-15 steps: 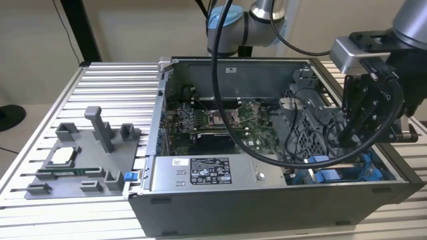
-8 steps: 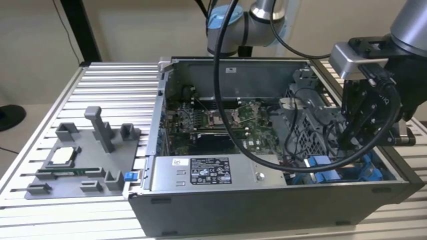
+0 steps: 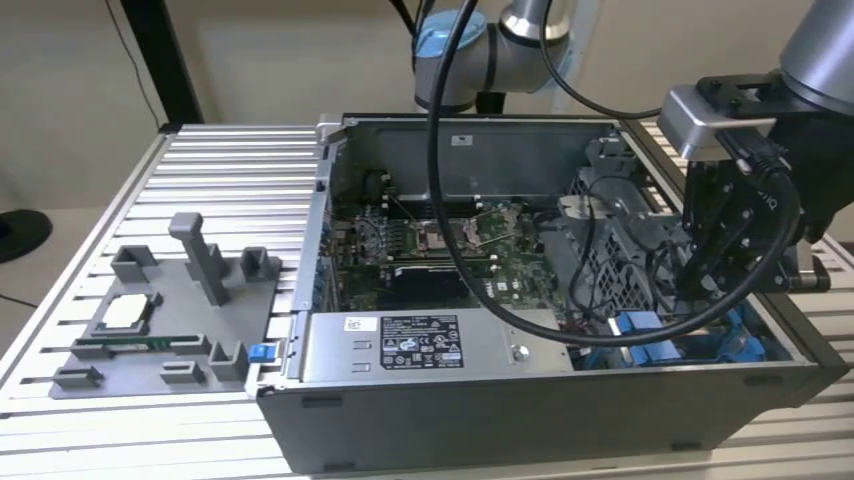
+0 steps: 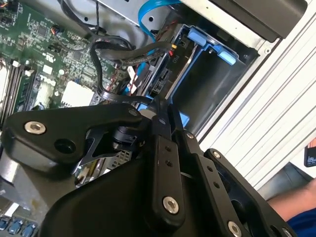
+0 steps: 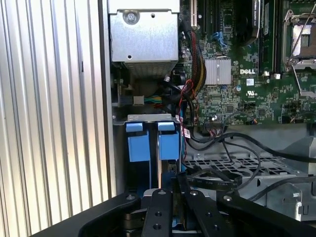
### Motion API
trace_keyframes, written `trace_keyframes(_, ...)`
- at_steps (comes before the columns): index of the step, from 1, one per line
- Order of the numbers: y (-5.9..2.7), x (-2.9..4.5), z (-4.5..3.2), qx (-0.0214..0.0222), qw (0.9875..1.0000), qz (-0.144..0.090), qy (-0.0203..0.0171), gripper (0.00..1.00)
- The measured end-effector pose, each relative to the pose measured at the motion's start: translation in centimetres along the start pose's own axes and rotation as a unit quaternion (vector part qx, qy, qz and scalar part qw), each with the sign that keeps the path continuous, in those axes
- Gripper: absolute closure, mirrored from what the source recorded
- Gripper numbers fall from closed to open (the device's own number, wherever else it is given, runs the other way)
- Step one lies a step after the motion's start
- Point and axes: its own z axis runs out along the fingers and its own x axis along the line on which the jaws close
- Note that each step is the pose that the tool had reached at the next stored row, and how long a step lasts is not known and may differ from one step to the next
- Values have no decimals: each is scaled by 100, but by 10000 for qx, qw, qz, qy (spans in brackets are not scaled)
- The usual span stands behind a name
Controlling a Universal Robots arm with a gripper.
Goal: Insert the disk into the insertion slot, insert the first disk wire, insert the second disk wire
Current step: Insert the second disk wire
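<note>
Exterior view: the black gripper (image 3: 727, 290) hangs low over the open computer case's (image 3: 534, 400) corner bay, at the insertion slot (image 3: 694, 340) with blue rails. Whether its fingers grip anything I cannot tell. Blue carrier tabs (image 5: 148, 140) sit in the slot in the first wrist view.

a maker's mark in white on the motherboard (image 5: 245, 72) — the sticker (image 3: 419, 343) print too small to read.

The gripper (image 4: 165, 116) is matt black metal with shiny screw heads. The insertion slot (image 5: 148, 143) has bright blue smooth plastic tabs on dull grey sheet metal. The table (image 3: 240, 165) is ribbed pale aluminium, the circuit board (image 5: 237, 94) glossy green
</note>
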Motion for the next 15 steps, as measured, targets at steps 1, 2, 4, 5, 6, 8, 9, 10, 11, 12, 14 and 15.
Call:
trace_keyframes(1, 0, 0, 1, 0, 10000, 0, 0, 100)
trace_keyframes(2, 0, 0, 3, 0, 10000, 0, -1, 100)
trace_keyframes(4, 0, 0, 11, 0, 10000, 0, -2, 100)
trace_keyframes(5, -2, 1, 12, 0, 10000, 0, -4, 100)
trace_keyframes(6, -7, 1, 16, 0, 10000, 0, -7, 100)
trace_keyframes(8, -34, -1, 21, -1, 10000, 1, -17, 100)
trace_keyframes(9, -56, -1, 26, -2, 10000, 1, -21, 100)
trace_keyframes(10, -80, -3, 32, -3, 10000, 1, -25, 100)
trace_keyframes(11, -100, -4, 41, -4, 10000, 1, -28, 100)
trace_keyframes(12, -116, -4, 51, -5, 10000, 1, -28, 100)
trace_keyframes(14, -139, -4, 76, -6, 10000, 1, -28, 100)
trace_keyframes(15, -148, -4, 90, -7, 10000, 1, -28, 100)
